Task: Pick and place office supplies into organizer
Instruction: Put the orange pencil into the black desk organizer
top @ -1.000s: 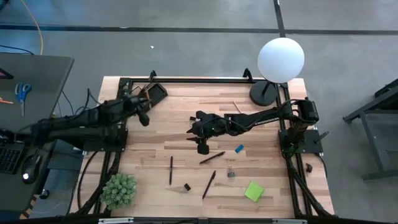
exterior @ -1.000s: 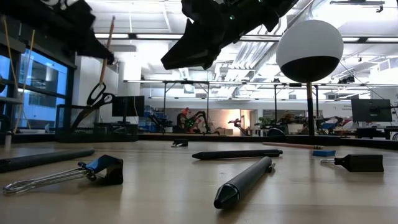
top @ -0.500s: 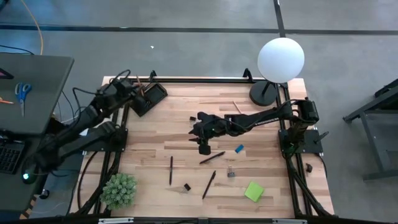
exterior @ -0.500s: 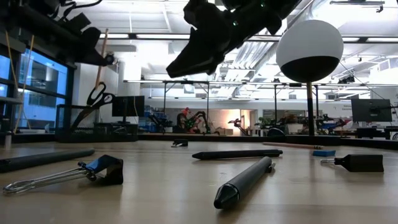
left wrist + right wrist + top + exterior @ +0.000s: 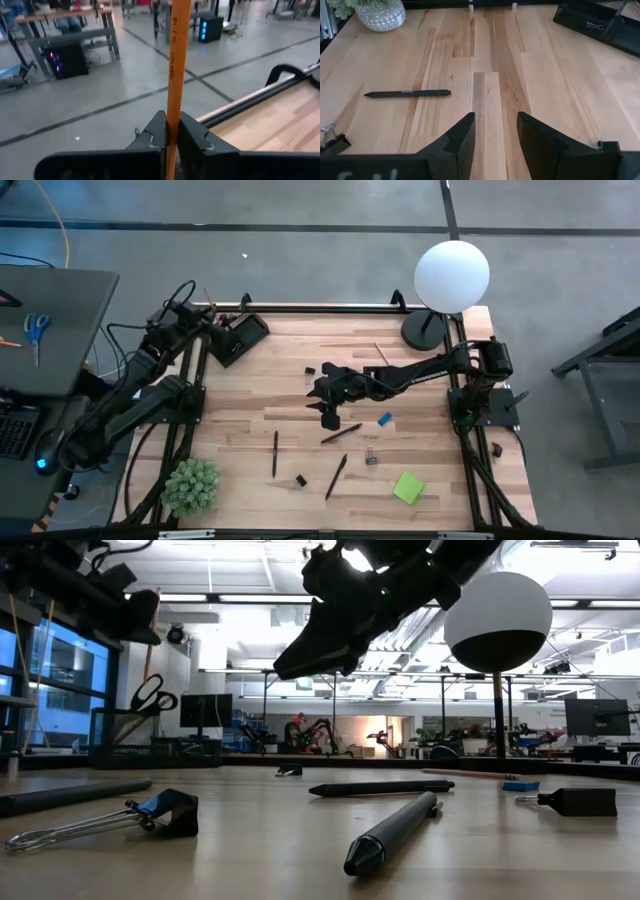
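My left gripper (image 5: 205,320) is up at the table's far left corner, beside the black mesh organizer (image 5: 240,337), and is shut on an orange pencil (image 5: 173,75). Scissors (image 5: 150,695) stand in the organizer (image 5: 150,745). Over the middle of the table my right gripper (image 5: 322,402) hangs open, well above the wood, its fingers (image 5: 462,137) holding nothing. Lying flat on the table are black pens (image 5: 341,433) (image 5: 275,453) (image 5: 336,476), binder clips (image 5: 371,459) (image 5: 301,480), a blue eraser (image 5: 384,419), a green sticky pad (image 5: 408,487) and a pencil (image 5: 381,352). My left gripper pinches the orange pencil's shaft (image 5: 172,117) between its two fingers. The fingers reach out nearly level and lie across the pencil. It stands close to upright and clear of the table, its printed length rising above the fingers; its lower part shows between them.
A white globe lamp (image 5: 451,275) with a round black base (image 5: 424,331) stands at the far right. A green potted plant (image 5: 191,485) sits at the near left corner. Black frame rails run along the table's edges. A grey desk (image 5: 50,330) stands off the left side.
My left gripper has swung with the pencil from over the wood near the organizer toward the table's far left corner, and the pencil has stayed pinched and roughly upright. My right gripper has sunk a little over the table's middle, still open.
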You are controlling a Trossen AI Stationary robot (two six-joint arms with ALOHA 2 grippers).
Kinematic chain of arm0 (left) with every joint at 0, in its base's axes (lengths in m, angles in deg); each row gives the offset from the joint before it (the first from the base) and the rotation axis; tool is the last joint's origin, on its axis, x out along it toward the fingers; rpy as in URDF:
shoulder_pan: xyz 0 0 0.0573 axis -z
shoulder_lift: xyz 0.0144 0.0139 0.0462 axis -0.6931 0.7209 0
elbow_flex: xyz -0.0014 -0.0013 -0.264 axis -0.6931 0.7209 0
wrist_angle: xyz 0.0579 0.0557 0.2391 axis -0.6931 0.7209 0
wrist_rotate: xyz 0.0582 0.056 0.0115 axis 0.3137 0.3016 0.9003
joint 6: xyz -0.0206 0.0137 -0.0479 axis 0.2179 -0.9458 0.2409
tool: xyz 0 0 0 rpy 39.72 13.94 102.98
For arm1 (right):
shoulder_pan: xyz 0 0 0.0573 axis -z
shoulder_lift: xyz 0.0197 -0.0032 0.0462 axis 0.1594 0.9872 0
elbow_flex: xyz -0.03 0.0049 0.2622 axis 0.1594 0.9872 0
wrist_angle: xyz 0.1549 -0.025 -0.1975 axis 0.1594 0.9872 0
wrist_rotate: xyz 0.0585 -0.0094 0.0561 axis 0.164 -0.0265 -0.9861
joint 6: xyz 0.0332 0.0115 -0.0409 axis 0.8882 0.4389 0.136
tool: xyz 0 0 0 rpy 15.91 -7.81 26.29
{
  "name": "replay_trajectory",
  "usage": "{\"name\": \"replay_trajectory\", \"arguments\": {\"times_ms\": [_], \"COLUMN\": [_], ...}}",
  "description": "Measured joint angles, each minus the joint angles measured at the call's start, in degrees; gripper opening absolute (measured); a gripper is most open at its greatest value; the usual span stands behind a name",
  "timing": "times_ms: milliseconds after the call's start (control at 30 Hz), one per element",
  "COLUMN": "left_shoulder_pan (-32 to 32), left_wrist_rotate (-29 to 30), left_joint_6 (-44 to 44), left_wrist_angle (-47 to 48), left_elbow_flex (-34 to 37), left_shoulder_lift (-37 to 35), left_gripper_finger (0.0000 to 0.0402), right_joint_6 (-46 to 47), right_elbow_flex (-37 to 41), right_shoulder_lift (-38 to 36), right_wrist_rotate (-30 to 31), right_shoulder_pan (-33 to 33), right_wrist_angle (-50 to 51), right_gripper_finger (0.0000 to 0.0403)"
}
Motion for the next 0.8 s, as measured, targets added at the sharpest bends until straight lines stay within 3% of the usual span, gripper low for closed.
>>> {"name": "replay_trajectory", "arguments": {"times_ms": [300,500,800], "left_shoulder_pan": [0.15,0.15,0.15], "left_wrist_rotate": [7.0,10.83,8.53], "left_joint_6": [-0.81,-0.85,-0.89], "left_wrist_angle": [2.24,1.49,-2.65], "left_elbow_flex": [0.29,4.22,6.49], "left_shoulder_lift": [0.61,5.13,9.17], "left_gripper_finger": [0.0006,0.0008,0.0023], "right_joint_6": [0.04,-0.02,-1.39], "right_elbow_flex": [0.0,0.0,0.0], "right_shoulder_lift": [0.0,0.0,0.0], "right_wrist_rotate": [0.06,0.07,0.07], "right_shoulder_pan": [-0.1,-0.1,-0.1], "right_wrist_angle": [0.0,0.0,0.0], "right_gripper_finger": [0.0138,0.0138,0.0138]}}
